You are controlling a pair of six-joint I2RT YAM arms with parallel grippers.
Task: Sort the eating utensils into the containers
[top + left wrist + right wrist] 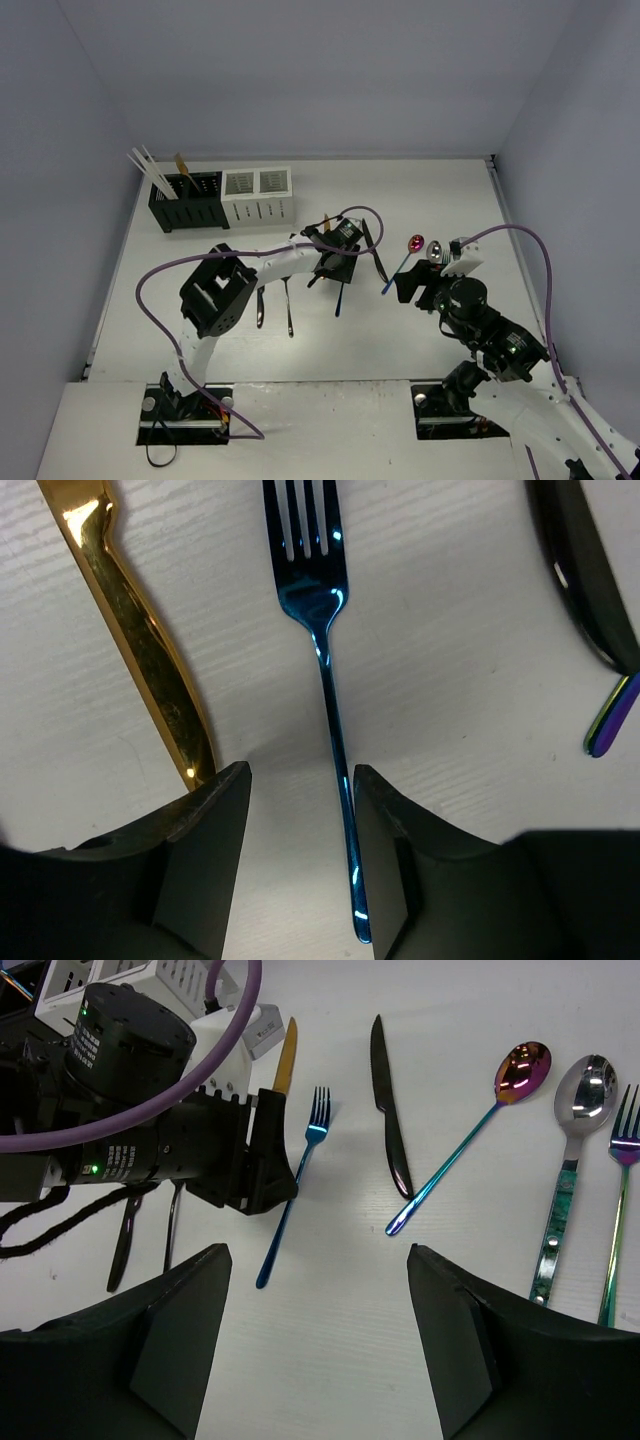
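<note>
Chopsticks (150, 170) in black caddy (190, 207) far left; most cutlery (388, 1110) loose. Left gripper (300, 798) spread astride blue fork (312, 592), not gripping. Right gripper (318, 1260) spread wide, empty.

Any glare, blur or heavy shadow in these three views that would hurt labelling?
Left wrist: the blue fork is sharp, with bright glints on it and on the gold knife; the left gripper looks dark and slightly soft. Right wrist: glare washes the silver spoon at its bowl; otherwise crisp. Top external: even, soft light, faint shadows, little fine detail.

Gold knife (140, 645) just beside L gripper (300, 783)
</note>
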